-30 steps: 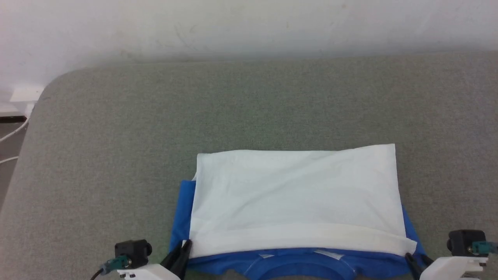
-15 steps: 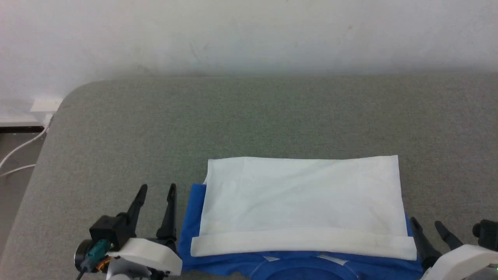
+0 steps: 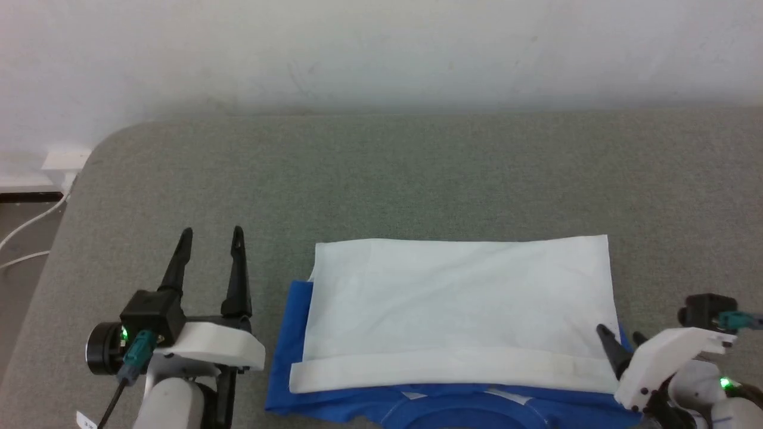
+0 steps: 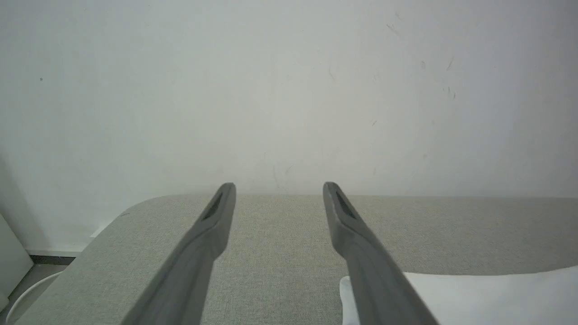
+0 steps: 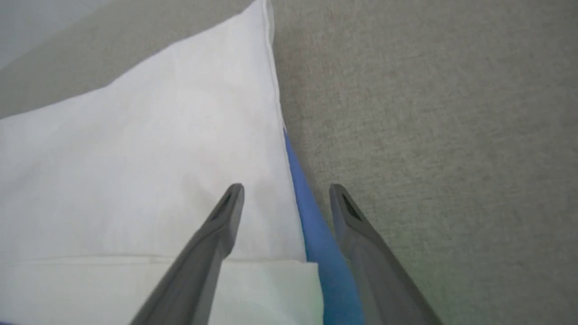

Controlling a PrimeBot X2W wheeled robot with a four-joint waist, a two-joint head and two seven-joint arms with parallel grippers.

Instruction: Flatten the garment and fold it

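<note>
Head view: the folded garment (image 3: 459,298) lies flat on the grey desk (image 3: 381,179). Left jaws gape empty beside it; right jaws, spread wide, straddle its right edge, seemingly holding nothing.

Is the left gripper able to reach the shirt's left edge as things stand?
Probably yes: the left gripper stands open beside the shirt, and bare grey surface lies between them.
</note>
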